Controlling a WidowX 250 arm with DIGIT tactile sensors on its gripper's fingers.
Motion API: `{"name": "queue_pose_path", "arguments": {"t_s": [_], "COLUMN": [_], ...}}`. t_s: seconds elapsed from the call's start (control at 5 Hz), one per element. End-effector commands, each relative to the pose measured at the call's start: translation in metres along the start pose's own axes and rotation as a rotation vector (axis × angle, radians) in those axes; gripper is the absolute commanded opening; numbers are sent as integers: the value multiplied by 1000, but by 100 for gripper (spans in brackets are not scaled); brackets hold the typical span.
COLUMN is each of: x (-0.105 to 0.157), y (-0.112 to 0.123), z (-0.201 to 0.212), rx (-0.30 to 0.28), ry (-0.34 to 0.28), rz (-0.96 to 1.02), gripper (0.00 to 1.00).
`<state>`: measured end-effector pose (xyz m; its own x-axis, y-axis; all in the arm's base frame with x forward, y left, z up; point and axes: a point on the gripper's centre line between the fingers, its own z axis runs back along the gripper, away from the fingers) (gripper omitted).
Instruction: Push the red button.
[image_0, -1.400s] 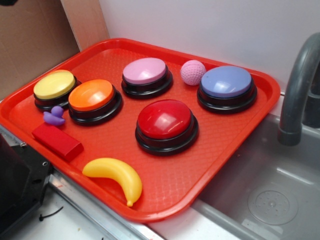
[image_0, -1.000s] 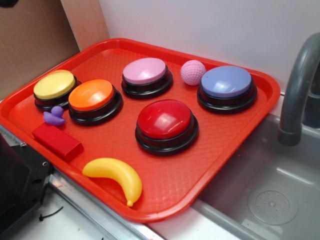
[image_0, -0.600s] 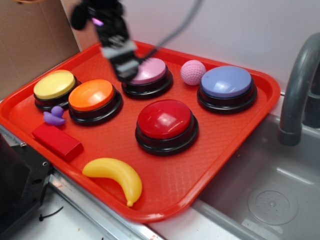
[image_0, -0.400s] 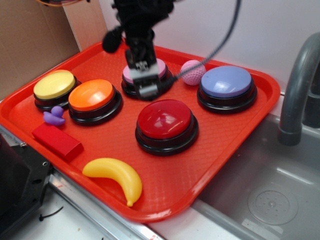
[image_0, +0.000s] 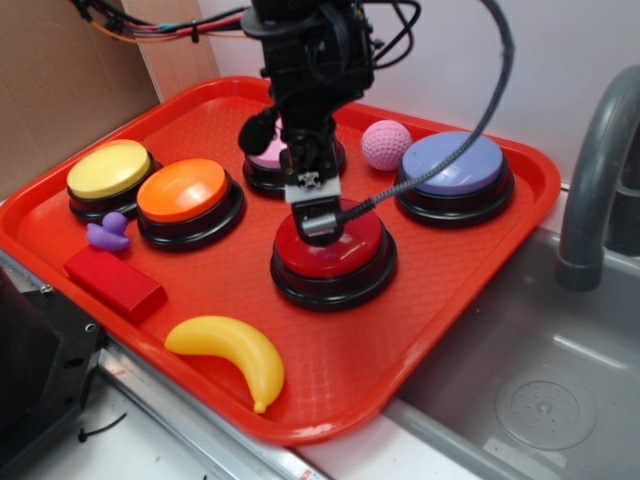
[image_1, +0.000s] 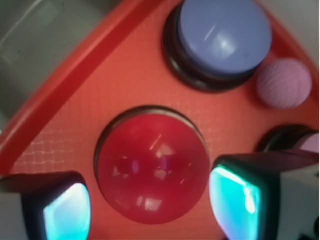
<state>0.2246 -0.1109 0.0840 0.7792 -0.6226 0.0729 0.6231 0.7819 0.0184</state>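
So the pincer (image_0: 318, 222) sits right over the red button (image_0: 345, 262), which is in the middle of the red tray (image_0: 440, 290), toward the sink side. Makes sense for a push: come down on top of the dome. From the wrist view the two fingers (image_1: 235, 192) look spread about as wide as the dome, one on each side, holding nothing. Can't tell if it's actually touching the dome yet.

The tray is packed: orange button (image_0: 182, 190) and yellow button (image_0: 108, 169) on the left, pink button (image_0: 268, 157) half hidden behind the arm, blue button (image_0: 453, 163) at the back, a pink ball (image_0: 386, 144) beside it. Near the front edge are a banana (image_0: 228, 348), a red block (image_0: 114, 282) and a small purple duck (image_0: 108, 233).
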Motion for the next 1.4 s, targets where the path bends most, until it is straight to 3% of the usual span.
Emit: {"name": "queue_pose_path", "arguments": {"t_s": [0.0, 0.6, 0.8, 1.2], "x": [10, 12, 12, 0], "y": [-5, -11, -12, -10], "z": [-27, -31, -21, 17], "rx": [-66, -46, -12, 27], "ry": [25, 68, 94, 64], "rz": [45, 79, 62, 133], "gripper": [100, 100, 100, 100]}}
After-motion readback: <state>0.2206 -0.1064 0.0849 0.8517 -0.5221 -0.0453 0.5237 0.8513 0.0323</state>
